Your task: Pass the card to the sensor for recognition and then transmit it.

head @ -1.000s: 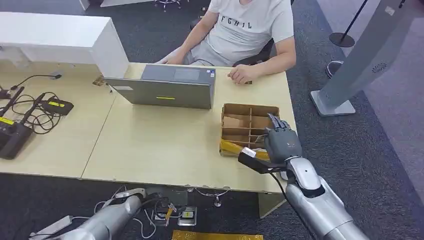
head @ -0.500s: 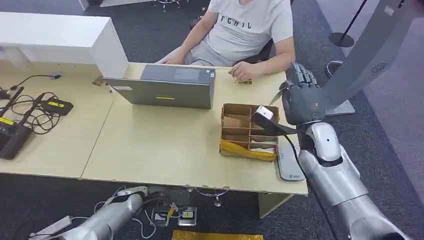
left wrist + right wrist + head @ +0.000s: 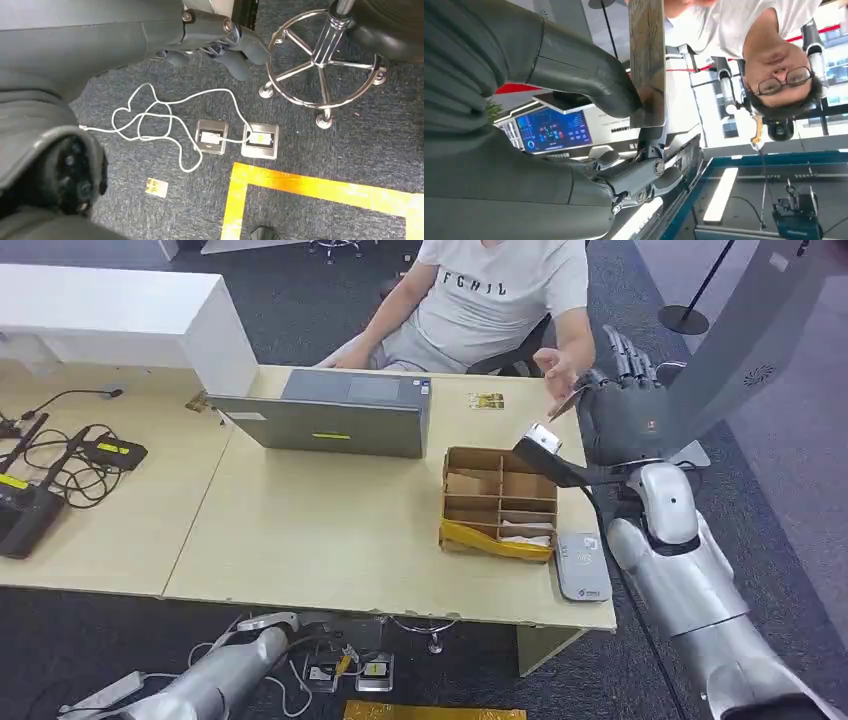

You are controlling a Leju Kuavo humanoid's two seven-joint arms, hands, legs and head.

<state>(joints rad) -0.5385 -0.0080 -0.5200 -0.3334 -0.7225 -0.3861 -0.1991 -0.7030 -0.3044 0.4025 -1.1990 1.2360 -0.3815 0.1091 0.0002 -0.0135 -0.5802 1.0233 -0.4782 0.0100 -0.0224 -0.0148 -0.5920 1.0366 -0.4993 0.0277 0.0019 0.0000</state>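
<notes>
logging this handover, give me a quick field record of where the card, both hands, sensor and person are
card: pinched by the right hand, raised past the table's far right corner
left hand: hanging low over the floor, holding nothing
sensor: flat on the table, beside the cardboard tray
person: seated behind the table, hand reaching toward the card
second card: lying on the table

On the desk (image 3: 330, 530), a laptop (image 3: 330, 420) sits at the far edge before the seated person (image 3: 490, 300), a divided box (image 3: 498, 502) lies to its right, the sensor (image 3: 582, 566) just right of the box at the near edge, and cabled devices (image 3: 60, 470) far left.
</notes>
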